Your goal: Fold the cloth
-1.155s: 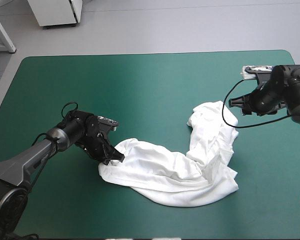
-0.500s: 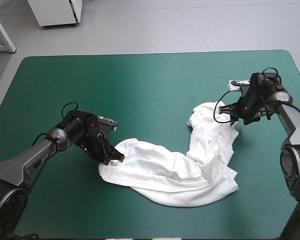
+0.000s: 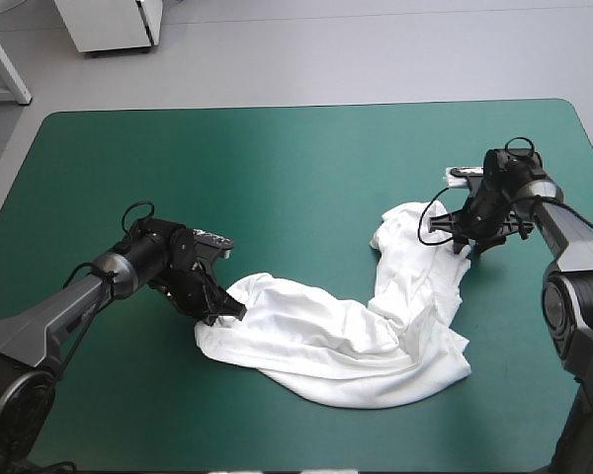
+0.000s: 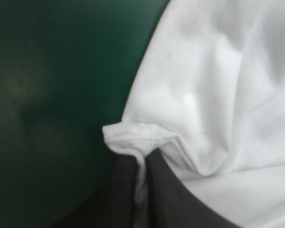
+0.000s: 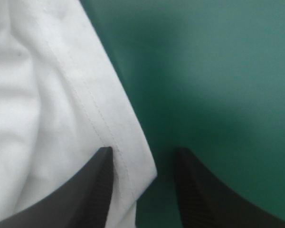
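Observation:
The white T-shirt (image 3: 376, 326) lies crumpled in a long curved heap on the teal-green cover (image 3: 277, 178), from centre-left to the right. My left gripper (image 3: 227, 312) is down at the heap's left end, shut on the T-shirt; a pinched fold (image 4: 133, 137) sticks out between its fingers (image 4: 168, 199). My right gripper (image 3: 465, 245) is low at the heap's upper right end. Its fingers (image 5: 92, 190) stand apart, and the stitched hem (image 5: 128, 156) lies between them.
A white cabinet (image 3: 109, 22) stands beyond the table's far left corner. Bare cover stretches along the far half of the table and at the near left.
My right arm has come down and to the left, from above the table's right edge to the T-shirt's upper right end. The left arm and the T-shirt have stayed still.

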